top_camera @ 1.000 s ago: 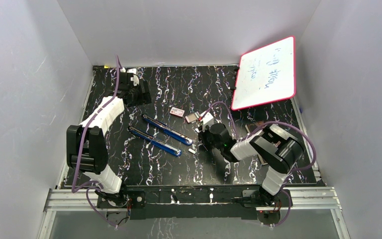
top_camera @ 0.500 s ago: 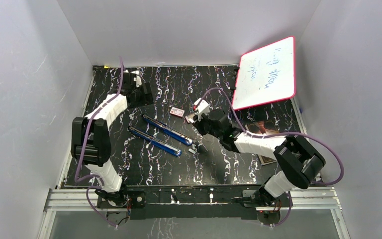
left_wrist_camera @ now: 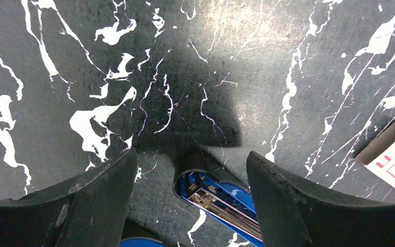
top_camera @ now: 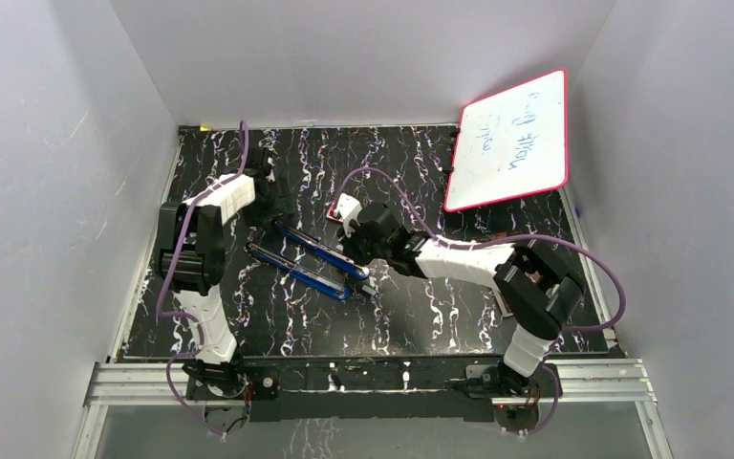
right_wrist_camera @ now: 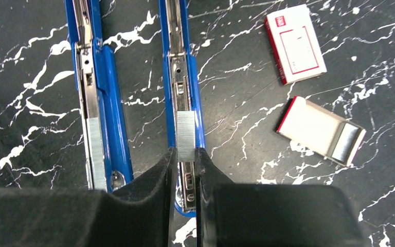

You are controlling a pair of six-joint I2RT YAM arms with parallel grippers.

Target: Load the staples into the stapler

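Black marbled desk (top_camera: 420, 316) carries everything, with a whiteboard (top_camera: 511, 139) propped at its far right. Two blue staplers lie opened flat side by side, long axes parallel; the first stapler (right_wrist_camera: 108, 87) has a silvery strip (right_wrist_camera: 94, 149) lying in its channel. The left claw (left_wrist_camera: 190, 170) hangs wide open and empty over one stapler's far end. The right claw (right_wrist_camera: 185, 154), the arm placed for the job, pinches the staples (right_wrist_camera: 185, 128) by one end; the strip juts straight ahead of its fingertips, lengthwise over the channel of the second stapler (right_wrist_camera: 179, 62), whether touching cannot be told. A red-and-white box (right_wrist_camera: 294, 43) lies just to the side.
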